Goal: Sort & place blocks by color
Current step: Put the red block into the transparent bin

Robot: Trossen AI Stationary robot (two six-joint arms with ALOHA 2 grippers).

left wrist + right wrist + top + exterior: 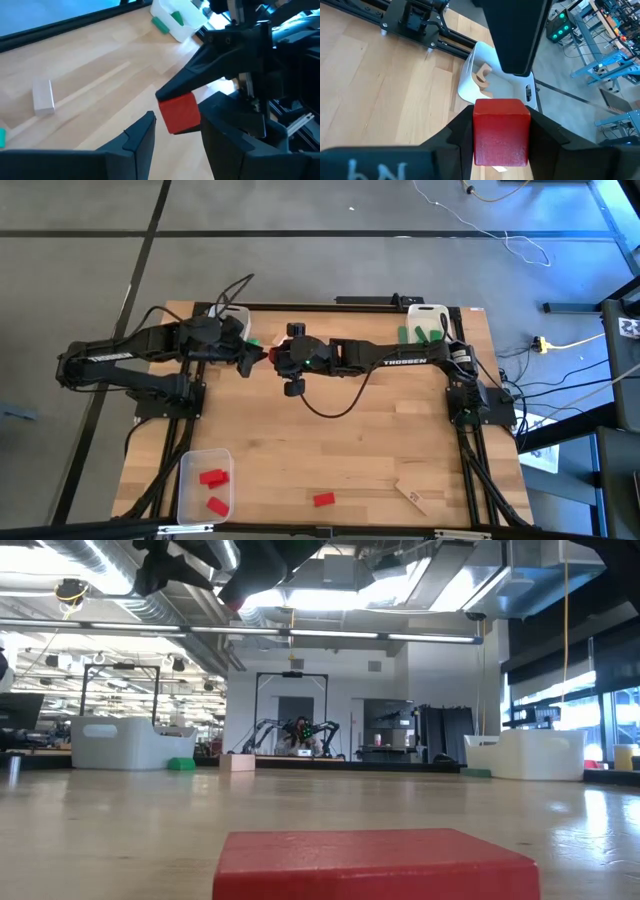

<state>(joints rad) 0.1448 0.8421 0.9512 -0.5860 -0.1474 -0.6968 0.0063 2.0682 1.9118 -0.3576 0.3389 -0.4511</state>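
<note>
Sorting is partway, by my read. The near-left bin [203,485] holds three red blocks [212,477]. The far-right bin [428,321] has green blocks [421,333] in it or against it; can't tell which. The far-left bin [233,318] holds a pale wood piece, seen in the right wrist view [482,76].

Still loose on the table: a red block [322,499] near centre, a pale wood block [411,496] just right of it, and a green bit [254,342] beside the far-left bin. So at least three pieces left, plus the one in the air.

Both arms reach in level from their sides and meet over the far-centre table, grippers tip to tip, well above the surface. Looks like a handover.

The right gripper [501,131] is clamped on a red cube [501,131], one finger on each side face, cube snug between them. The left gripper [177,127] sits right at the same cube [179,113]: its two fingers straddle it, part open, with a visible gap on at least one side. I can't confirm the left has any grip yet.

Next call, as a guess: the left takes the cube and carries it to the near-left bin with the other reds. Risk is a drop if the right lets go before the left closes.
</note>
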